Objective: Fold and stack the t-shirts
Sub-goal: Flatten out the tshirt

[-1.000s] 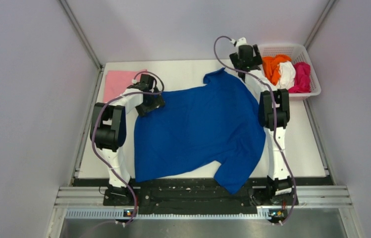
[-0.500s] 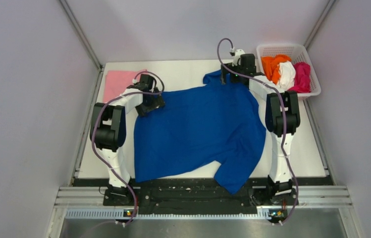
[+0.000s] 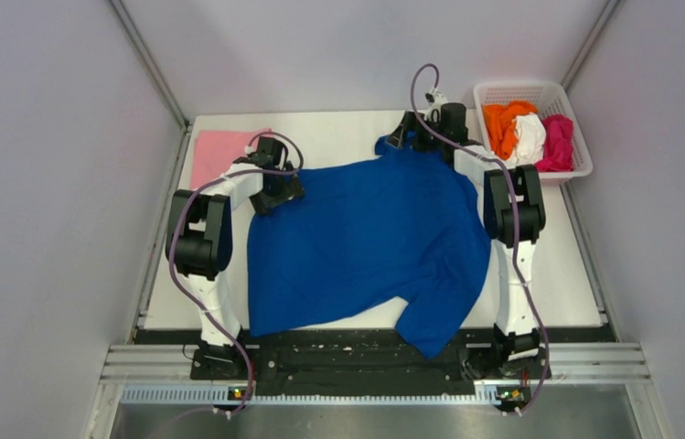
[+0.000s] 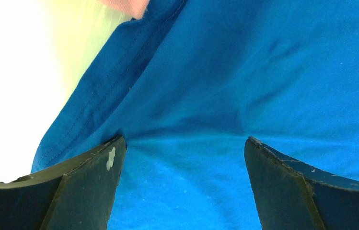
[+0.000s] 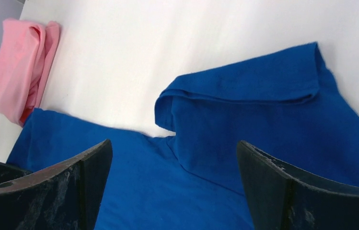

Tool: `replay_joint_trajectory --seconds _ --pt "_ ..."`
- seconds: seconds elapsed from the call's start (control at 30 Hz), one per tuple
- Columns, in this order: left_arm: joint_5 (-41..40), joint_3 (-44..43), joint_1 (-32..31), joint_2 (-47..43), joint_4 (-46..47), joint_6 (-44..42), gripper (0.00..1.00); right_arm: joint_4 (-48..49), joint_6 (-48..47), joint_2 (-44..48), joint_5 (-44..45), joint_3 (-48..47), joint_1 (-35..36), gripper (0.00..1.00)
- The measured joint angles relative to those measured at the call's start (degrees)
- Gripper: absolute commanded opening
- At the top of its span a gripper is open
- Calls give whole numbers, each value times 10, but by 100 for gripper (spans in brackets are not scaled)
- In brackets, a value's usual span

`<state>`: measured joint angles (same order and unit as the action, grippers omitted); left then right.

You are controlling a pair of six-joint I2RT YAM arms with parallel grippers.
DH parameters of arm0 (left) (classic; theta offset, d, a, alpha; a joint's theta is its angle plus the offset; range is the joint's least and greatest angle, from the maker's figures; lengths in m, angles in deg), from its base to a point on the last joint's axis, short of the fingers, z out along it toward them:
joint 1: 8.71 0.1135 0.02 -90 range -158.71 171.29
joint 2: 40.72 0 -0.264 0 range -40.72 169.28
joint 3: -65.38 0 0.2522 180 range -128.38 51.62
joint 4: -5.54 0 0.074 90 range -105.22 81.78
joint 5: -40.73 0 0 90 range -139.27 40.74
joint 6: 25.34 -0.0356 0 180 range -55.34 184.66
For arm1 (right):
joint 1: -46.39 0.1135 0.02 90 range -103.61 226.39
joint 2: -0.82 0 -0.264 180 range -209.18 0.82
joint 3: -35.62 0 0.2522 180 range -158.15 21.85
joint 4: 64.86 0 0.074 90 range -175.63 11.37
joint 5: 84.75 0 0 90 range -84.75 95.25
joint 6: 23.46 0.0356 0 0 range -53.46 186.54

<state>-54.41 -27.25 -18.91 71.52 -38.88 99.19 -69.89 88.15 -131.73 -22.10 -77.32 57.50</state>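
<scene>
White table (image 3: pixel 338 128), left arm (image 3: pixel 229 187) overlapping pink t-shirt (image 3: pixel 218 151)

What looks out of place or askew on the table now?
The blue t-shirt lies askew: its near sleeve hangs past the near edge of the table, and its far sleeve is doubled over on itself.

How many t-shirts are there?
5. Blue t-shirt spread on the table, pink t-shirt folded far left, orange t-shirt, white t-shirt and magenta t-shirt bunched in the basket. More may hide underneath.
</scene>
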Motion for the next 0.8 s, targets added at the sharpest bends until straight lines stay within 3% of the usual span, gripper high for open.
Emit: replay_joint_trajectory --seconds 0.53,0.67,0.8 --pt "0 0 0 0 -3 -2 98 47 48 -63 18 -28 17 99" --pt "-1 0 0 0 -2 -2 98 75 71 -115 60 -106 30 99" --pt "-4 0 0 0 -3 -2 98 76 98 -235 130 -320 50 99"
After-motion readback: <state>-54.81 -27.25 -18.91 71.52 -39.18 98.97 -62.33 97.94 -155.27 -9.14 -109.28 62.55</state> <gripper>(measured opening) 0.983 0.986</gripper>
